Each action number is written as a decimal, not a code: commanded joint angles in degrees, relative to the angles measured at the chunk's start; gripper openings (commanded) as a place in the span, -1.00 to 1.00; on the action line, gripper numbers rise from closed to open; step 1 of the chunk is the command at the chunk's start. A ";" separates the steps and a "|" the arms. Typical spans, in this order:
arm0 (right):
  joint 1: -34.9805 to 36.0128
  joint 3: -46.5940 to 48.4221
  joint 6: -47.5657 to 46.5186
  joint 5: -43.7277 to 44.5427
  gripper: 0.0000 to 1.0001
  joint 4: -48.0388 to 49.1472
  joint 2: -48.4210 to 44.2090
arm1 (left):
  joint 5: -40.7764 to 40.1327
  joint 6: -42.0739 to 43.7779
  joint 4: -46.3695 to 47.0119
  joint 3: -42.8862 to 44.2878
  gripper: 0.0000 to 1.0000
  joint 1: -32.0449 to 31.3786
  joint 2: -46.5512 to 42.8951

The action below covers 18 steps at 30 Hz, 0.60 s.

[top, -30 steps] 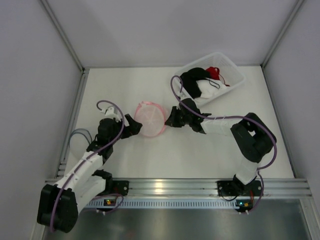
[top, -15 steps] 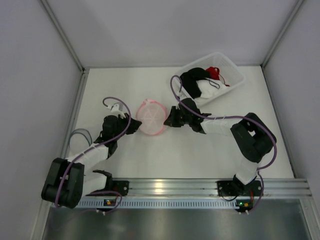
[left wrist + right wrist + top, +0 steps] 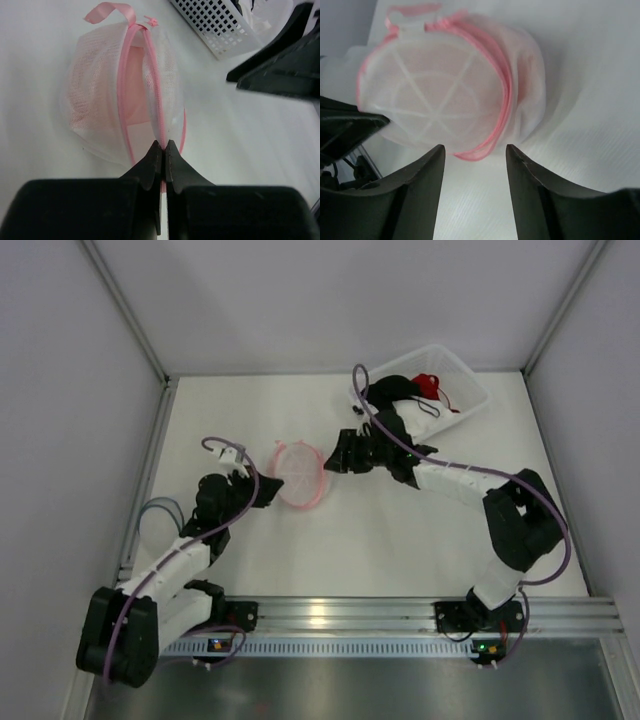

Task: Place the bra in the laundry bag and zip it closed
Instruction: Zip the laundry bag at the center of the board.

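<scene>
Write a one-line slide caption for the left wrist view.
Left pincer shut on the pink zipper seam of a mesh laundry bag, white basket behind.

**Three cameras, one shared centre**

The top camera sits high above and behind the arm bases. It looks down on the whole table (image 3: 350,560), with the laundry bag (image 3: 298,473) near mid-frame. The left wrist camera is very close to the bag and faces along its own left tool (image 3: 163,146) at the zipper edge. The basket (image 3: 220,25) shows beyond the bag, to its right. The right wrist camera faces the bag's opposite side, looking past its right tool (image 3: 475,150) onto the round face. All three views share the bag. Each wrist view also catches the other arm's tool beside it.
</scene>
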 commanded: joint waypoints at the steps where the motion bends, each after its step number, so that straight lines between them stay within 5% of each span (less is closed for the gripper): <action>1: -2.91 8.79 -5.49 -3.58 0.08 -3.73 -3.57 | -0.59 3.24 -5.16 -1.10 -1.00 0.02 -2.84; 9: -2.30 19.87 -0.24 -4.90 0.14 0.47 6.09 | -4.72 -0.98 -5.52 -4.17 -1.00 -0.07 -1.00; 18: 1.83 28.93 -0.59 0.02 0.15 -6.29 14.54 | -5.43 -0.10 -5.35 -2.94 -1.00 -0.07 0.67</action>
